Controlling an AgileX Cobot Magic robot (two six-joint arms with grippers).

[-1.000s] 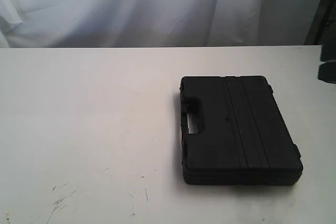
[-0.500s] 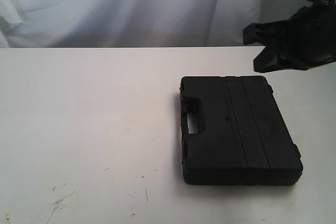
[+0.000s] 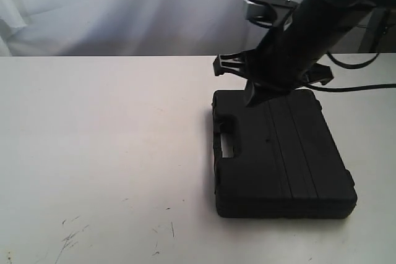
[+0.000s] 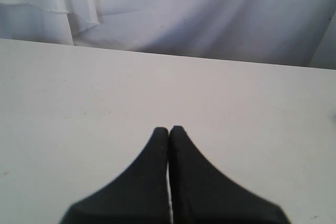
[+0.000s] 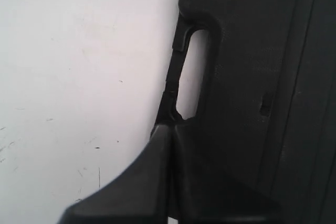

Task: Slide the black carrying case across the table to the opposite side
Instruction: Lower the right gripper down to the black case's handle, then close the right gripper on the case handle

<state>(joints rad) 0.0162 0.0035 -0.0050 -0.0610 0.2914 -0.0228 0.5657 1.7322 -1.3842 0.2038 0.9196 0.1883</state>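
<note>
white scratched table; pale curtain behind; case rt side; left end effector, right end effector clenched

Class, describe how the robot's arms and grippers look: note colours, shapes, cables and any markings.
The left gripper and right gripper are matte black, each with two broad fingers tapering to rounded tips. The right arm is a dark, boxy tube with a grey fitting and a black cable trailing. No markings show.

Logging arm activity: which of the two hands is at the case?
The right hand, shut, by the cut-out handle of the case; the left hand has only table beneath it.
</note>
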